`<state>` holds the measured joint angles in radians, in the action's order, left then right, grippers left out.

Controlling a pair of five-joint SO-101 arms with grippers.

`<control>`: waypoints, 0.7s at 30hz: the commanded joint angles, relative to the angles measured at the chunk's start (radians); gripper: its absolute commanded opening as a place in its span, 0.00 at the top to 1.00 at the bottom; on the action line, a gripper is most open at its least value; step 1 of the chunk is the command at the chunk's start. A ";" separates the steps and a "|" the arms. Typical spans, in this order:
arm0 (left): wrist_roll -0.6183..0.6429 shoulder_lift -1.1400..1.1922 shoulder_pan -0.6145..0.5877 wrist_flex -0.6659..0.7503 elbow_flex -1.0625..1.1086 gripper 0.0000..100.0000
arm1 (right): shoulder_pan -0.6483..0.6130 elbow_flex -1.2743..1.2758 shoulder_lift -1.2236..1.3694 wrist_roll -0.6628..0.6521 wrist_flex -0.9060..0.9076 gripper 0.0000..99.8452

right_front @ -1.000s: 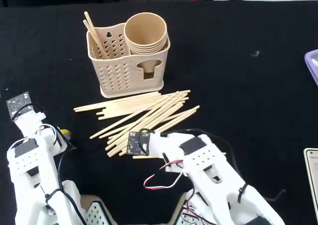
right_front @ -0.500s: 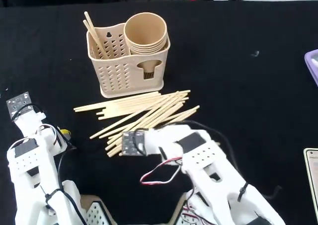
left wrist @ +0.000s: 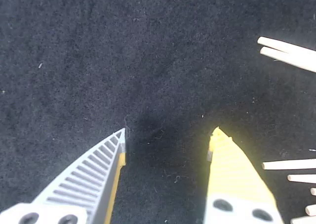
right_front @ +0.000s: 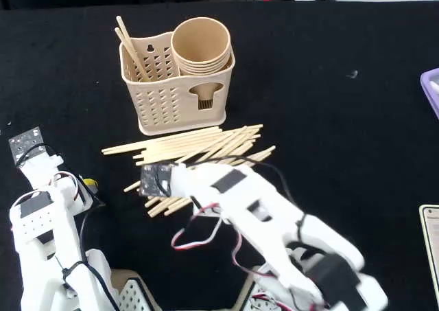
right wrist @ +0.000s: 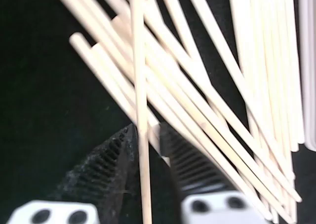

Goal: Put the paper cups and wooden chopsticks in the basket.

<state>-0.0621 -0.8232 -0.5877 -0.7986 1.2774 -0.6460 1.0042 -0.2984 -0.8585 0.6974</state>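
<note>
**A:** 2 grippers, quick. Your right gripper (right wrist: 146, 130)?

**B:** Jaws narrow, pinched on a single chopstick (right wrist: 139, 61). It runs straight out between them and crosses above the loose chopsticks (right wrist: 212, 100), which lie slanted on the black table (right wrist: 34, 85).

**A:** High view?

**B:** Your right arm (right_front: 254, 208) stretches over the near edge of the loose chopsticks, wrist end toward their left side. They lie flat in a fan just in front of the basket (right_front: 171, 101).

**A:** Left gripper (left wrist: 170, 135)?

**B:** Wide, with nothing between the fingers, hanging over bare black table. A few chopstick ends show at the side of its view, apart from the fingers. In the high view your left arm (right_front: 41, 215) sits at the near left corner, well apart from the basket.

**A:** Basket contents?

**B:** Paper cups (right_front: 201, 47) are stacked in 1 compartment, rims above the wall. 2 chopsticks (right_front: 130, 47) lean tilted in the other compartment, tips sticking out the top.

**A:** Rest?

**B:** A purple object (right_front: 432, 88) at the far right edge, well apart from everything.
</note>
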 commanded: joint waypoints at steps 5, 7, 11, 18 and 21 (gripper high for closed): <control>0.005 -0.020 0.008 0.008 -0.010 0.73 | -0.018 -0.094 0.143 -0.035 0.021 0.71; 0.005 -0.020 0.008 0.008 -0.010 0.73 | -0.018 -0.102 0.153 -0.051 0.028 0.75; 0.005 -0.021 0.008 0.008 -0.012 0.73 | -0.018 -0.104 0.150 -0.048 0.029 0.90; 0.005 -0.021 0.008 0.008 -0.010 0.73 | -0.012 -0.101 0.148 -0.044 0.037 0.99; 0.005 -0.020 0.008 0.008 -0.010 0.73 | -0.012 -0.105 0.120 -0.044 0.078 0.99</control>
<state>-0.0621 -0.8232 -0.5877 -0.7986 1.2774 -0.6521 0.9168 -0.1465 -0.8953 0.7311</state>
